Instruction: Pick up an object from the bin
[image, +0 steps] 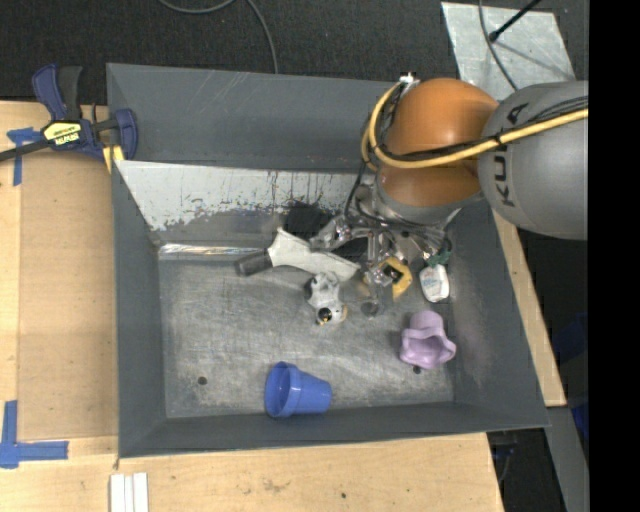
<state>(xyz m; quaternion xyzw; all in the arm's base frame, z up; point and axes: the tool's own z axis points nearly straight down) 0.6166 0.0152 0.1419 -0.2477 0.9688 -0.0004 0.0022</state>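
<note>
My gripper (378, 270) hangs low in the back right part of the bin, beneath the arm's orange cover. Right under and beside it lies a small yellow and black piece (397, 277). A small white and grey toy (325, 298) with a yellow spot rests just to its left. A white handle-shaped tool with a dark grey grip (298, 255) stretches leftward from the gripper. To the right of the gripper sits a small white oval thing (435, 285). Nothing shows as held.
A lilac lumpy piece (427, 340) lies near the right wall in front of the gripper. A blue cup (296, 391) lies on its side at the front wall. A black thing (301, 218) sits against the back wall.
</note>
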